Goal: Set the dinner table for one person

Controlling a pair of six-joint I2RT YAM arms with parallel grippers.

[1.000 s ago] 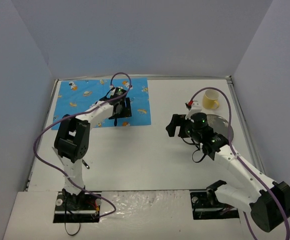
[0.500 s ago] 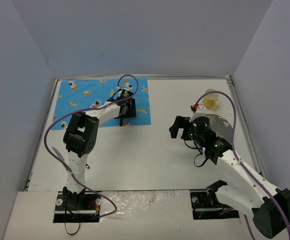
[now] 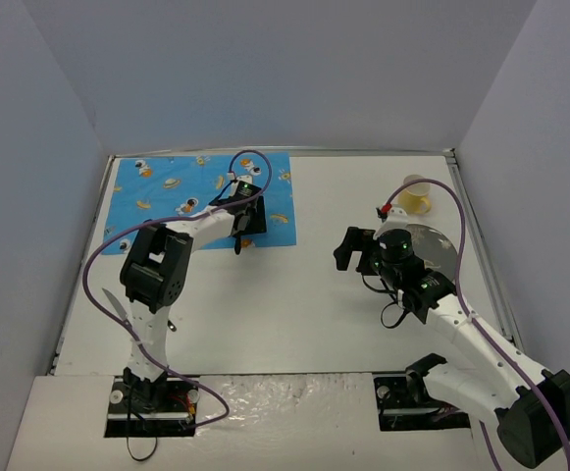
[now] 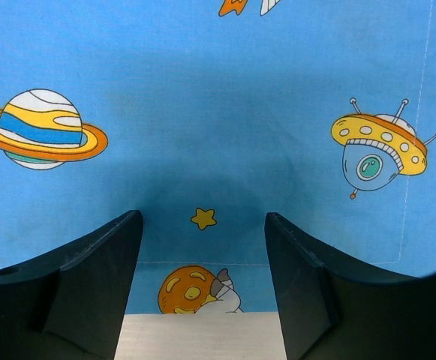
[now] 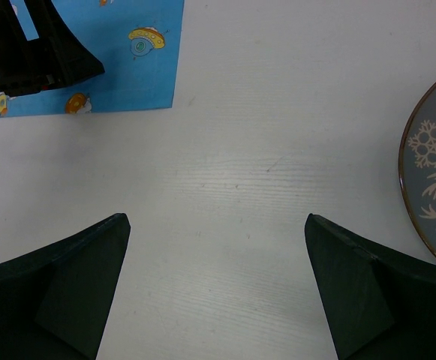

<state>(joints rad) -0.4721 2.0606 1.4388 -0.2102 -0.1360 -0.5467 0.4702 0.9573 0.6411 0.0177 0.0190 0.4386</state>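
The left hand (image 3: 243, 224) hung released, its fingers (image 4: 90, 277) spread and empty, just above the near border of the blue cartoon-print mat (image 4: 202, 112). A strip of the white table (image 4: 202, 337) showed under the gap between them. The right hand (image 5: 218, 225) was released too, opened wide with nothing in it, over bare table well apart from the left hand. The mat's corner lay ahead of it. A grey snowflake-patterned plate (image 5: 435, 180) rested on the table off to its side, and a yellow cup (image 3: 414, 199) stood just beyond the plate.
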